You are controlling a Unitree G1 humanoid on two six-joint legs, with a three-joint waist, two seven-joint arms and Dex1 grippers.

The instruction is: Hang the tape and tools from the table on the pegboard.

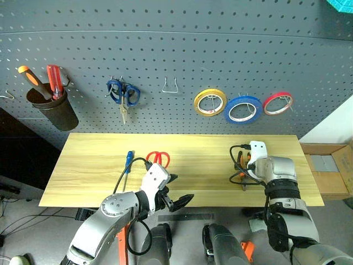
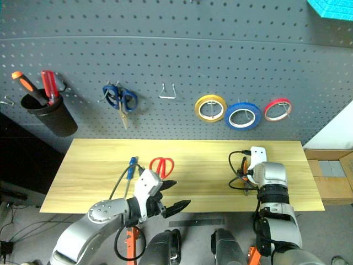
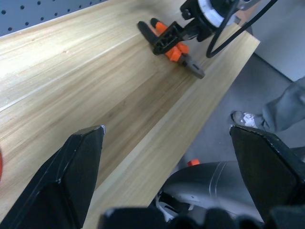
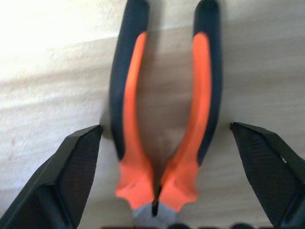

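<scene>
Left arm reaches in low over the near edge of the counter, forearm angled forward and to the right. Left tool hangs just inside the counter's front edge, released, fingers spread wide with nothing between them.

Blue-handled screwdriver lies flat on the counter just beyond the left arm, shaft pointing toward the near edge. Red-handled scissors lie just beside it to the right, handles toward the pegboard; the left arm's cable loops in front of both.

Right arm is bent steeply down over the right part of the counter. Right tool is lowered over the pliers, its two fingers standing apart on either side of the orange-and-black handles and not touching them in the wrist view. Pliers lie flat on the wood; nothing is grasped.

On the pegboard, left to right: a dark cup holding orange and red screwdrivers, blue-handled scissors on a hook, a bare wire hook, a yellow roll, the blue tape already hung, a red roll. A cardboard box sits past the counter's right end.
</scene>
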